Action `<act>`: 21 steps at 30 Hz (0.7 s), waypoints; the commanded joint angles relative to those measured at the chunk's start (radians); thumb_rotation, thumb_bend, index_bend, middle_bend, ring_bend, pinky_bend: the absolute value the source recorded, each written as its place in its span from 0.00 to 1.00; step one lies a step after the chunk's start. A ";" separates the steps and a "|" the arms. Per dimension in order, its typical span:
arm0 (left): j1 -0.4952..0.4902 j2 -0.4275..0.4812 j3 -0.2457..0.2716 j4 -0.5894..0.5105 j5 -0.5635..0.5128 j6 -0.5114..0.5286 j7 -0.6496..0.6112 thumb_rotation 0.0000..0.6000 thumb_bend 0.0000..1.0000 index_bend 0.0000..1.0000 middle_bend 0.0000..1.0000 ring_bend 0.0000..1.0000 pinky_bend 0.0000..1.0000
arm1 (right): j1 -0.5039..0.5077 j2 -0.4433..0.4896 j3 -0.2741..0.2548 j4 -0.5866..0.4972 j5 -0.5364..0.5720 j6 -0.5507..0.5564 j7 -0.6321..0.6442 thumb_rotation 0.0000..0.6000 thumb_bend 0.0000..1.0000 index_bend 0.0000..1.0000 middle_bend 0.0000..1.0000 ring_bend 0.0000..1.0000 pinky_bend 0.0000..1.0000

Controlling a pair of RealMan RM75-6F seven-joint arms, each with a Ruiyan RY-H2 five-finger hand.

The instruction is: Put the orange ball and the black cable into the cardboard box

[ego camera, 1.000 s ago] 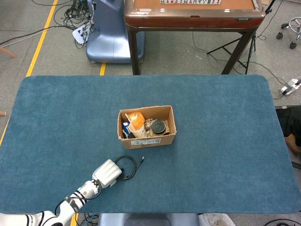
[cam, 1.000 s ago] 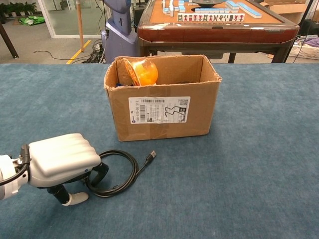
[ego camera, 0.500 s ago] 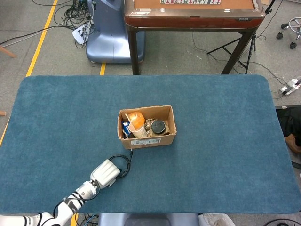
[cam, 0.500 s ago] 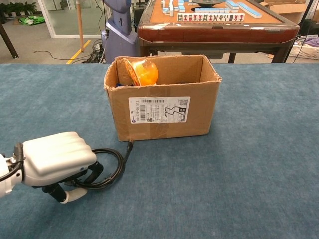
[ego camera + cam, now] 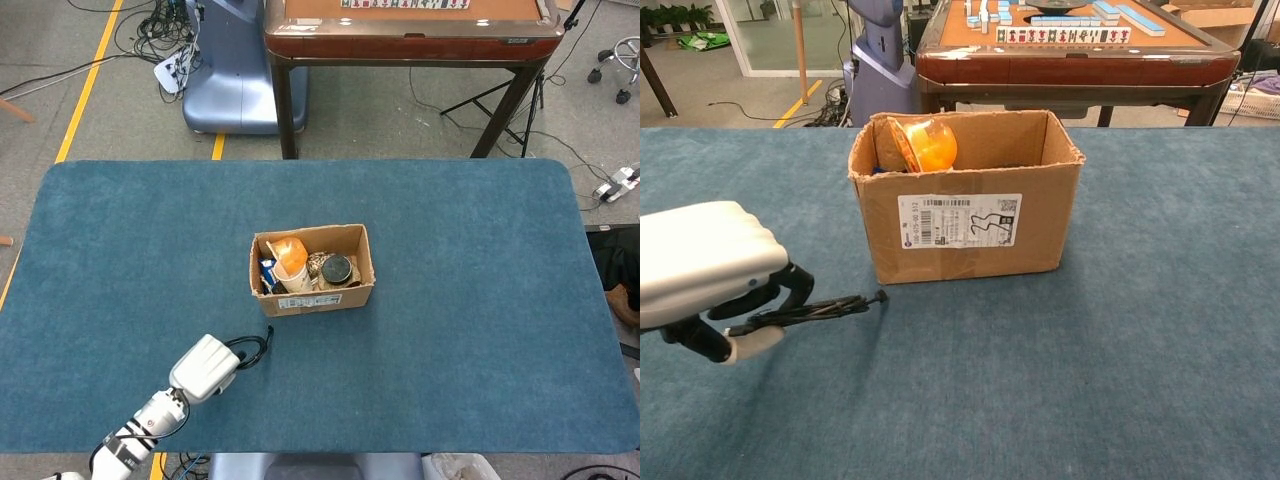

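Place: a robot lab or test hall, not a home.
Floor: bare grey concrete with a yellow tape line (image 5: 88,82) marking a lane.
Wiring: loose cables and a power strip (image 5: 168,70) lying on the floor.
Work surface: a table under blue felt (image 5: 470,300).
Nearby: a mahjong table (image 5: 410,30) and a blue machine base (image 5: 235,85).

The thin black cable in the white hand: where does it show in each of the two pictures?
Head view: the thin black cable sits lower left, sticking out from the left hand, below the brown cardboard box.
Chest view: the cable is at left, held off the blue cloth by that hand, its plug pointing toward the box.
Shared landmark: the box.
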 commanded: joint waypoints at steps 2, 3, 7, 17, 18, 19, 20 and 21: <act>0.031 0.065 0.014 -0.091 0.048 0.052 0.044 1.00 0.46 0.63 0.84 0.80 0.95 | 0.003 0.000 -0.005 -0.003 -0.011 -0.005 -0.001 1.00 0.10 0.25 0.36 0.29 0.29; 0.035 0.074 0.013 -0.105 0.055 0.060 0.050 1.00 0.46 0.63 0.84 0.80 0.95 | 0.003 0.001 -0.006 -0.002 -0.015 -0.006 0.001 1.00 0.10 0.25 0.36 0.29 0.29; 0.051 0.108 -0.001 -0.153 0.077 0.097 0.074 1.00 0.46 0.64 0.84 0.80 0.95 | 0.005 0.000 -0.007 -0.003 -0.017 -0.008 -0.005 1.00 0.10 0.25 0.36 0.29 0.29; 0.072 0.176 -0.080 -0.242 0.108 0.173 0.080 1.00 0.46 0.64 0.84 0.80 0.95 | 0.006 0.000 -0.005 -0.003 -0.011 -0.010 -0.006 1.00 0.10 0.25 0.37 0.29 0.29; 0.074 0.187 -0.087 -0.259 0.113 0.178 0.074 1.00 0.46 0.64 0.84 0.80 0.95 | 0.006 0.000 -0.005 -0.003 -0.010 -0.010 -0.005 1.00 0.10 0.25 0.36 0.29 0.29; 0.074 0.194 -0.092 -0.270 0.117 0.179 0.071 1.00 0.46 0.64 0.84 0.80 0.95 | 0.006 0.000 -0.005 -0.003 -0.010 -0.011 -0.005 1.00 0.10 0.25 0.37 0.29 0.29; 0.075 0.200 -0.096 -0.277 0.120 0.179 0.070 1.00 0.46 0.64 0.84 0.80 0.95 | 0.006 0.000 -0.005 -0.003 -0.009 -0.011 -0.006 1.00 0.10 0.25 0.37 0.29 0.29; 0.075 0.206 -0.102 -0.286 0.123 0.179 0.069 1.00 0.46 0.64 0.84 0.80 0.95 | 0.007 -0.001 -0.005 -0.003 -0.009 -0.013 -0.007 1.00 0.10 0.25 0.37 0.29 0.29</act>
